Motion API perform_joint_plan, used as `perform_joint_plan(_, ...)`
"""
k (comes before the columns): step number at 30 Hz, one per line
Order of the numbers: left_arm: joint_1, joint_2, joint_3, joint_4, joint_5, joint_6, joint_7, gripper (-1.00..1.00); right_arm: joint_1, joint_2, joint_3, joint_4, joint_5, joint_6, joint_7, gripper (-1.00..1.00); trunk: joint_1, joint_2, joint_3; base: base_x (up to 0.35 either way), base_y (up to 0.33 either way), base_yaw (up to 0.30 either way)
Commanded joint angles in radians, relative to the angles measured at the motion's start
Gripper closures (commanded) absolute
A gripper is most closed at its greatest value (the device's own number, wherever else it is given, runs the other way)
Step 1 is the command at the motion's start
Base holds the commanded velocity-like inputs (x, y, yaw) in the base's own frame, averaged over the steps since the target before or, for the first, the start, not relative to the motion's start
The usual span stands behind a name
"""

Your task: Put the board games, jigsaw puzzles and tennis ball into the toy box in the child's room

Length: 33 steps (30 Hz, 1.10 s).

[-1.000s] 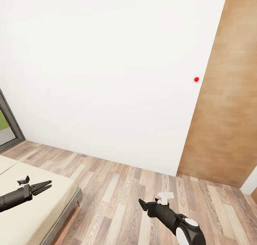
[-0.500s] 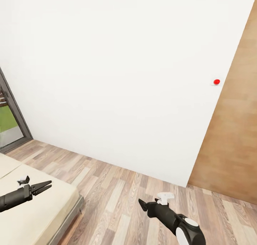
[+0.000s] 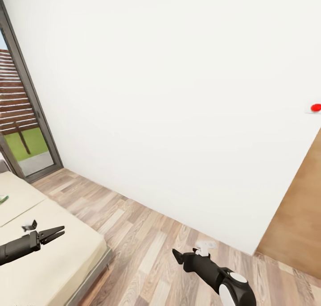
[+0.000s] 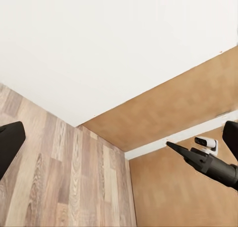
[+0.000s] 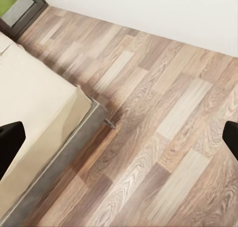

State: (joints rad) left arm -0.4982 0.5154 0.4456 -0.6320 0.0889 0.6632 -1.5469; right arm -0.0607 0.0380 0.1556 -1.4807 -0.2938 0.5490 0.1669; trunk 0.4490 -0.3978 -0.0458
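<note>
The bed [image 3: 53, 257], with a plain beige mattress and a grey frame, fills the lower left corner of the head view. Its corner is also in the right wrist view [image 5: 44, 123]. A white-and-green sliver [image 3: 2, 199] lies on the mattress at the picture's edge, too small to name. My left gripper [image 3: 55, 233] hangs open over the mattress with nothing between its fingers. Over the plank floor my right gripper [image 3: 178, 255] is open and empty too. Its fingers [image 5: 10, 142] sit far apart in the right wrist view.
A white wall [image 3: 178, 96] stands ahead, bearing a red dot [image 3: 315, 107]. A wooden door [image 3: 298, 225] is at the right, a tall dark-framed window [image 3: 24, 118] at the left. Wood-plank floor [image 3: 142, 239] runs between bed and wall.
The camera has swung left: the window has come into view and the door and red dot have slid right. Both arms keep their place in the picture.
</note>
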Motion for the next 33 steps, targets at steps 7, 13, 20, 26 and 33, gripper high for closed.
perform_joint_plan(7, -0.001, 0.0, 0.001, 0.0, -0.001, 0.01, -0.005, -1.0, -0.001, -0.001, 0.0, -0.001, -0.002, 0.006, 0.002, -1.0, 0.001, -0.002, -0.002, 0.202, -0.173, 0.291)
perform_joint_plan(13, 0.0, 0.0, 0.001, 0.0, -0.001, 0.01, -0.005, -1.0, -0.001, -0.001, -0.001, -0.001, -0.002, 0.006, 0.002, -1.0, 0.001, -0.002, -0.002, 0.197, -0.185, 0.291)
perform_joint_plan(20, 0.0, 0.001, 0.001, 0.0, -0.001, 0.01, -0.006, -1.0, -0.001, -0.001, -0.004, -0.001, -0.002, 0.007, 0.002, -1.0, 0.001, -0.002, -0.002, 0.19, -0.196, 0.291)
perform_joint_plan(26, 0.0, 0.001, 0.001, 0.0, -0.001, 0.01, -0.006, -1.0, -0.001, -0.001, -0.007, -0.001, -0.003, 0.008, 0.002, -1.0, 0.001, -0.002, -0.002, 0.169, -0.162, 0.291)
perform_joint_plan(33, 0.0, 0.001, 0.001, 0.0, -0.001, 0.01, -0.007, -1.0, -0.001, -0.002, -0.006, -0.003, -0.003, 0.008, 0.003, -1.0, 0.001, -0.002, -0.002, 0.157, -0.147, 0.291)
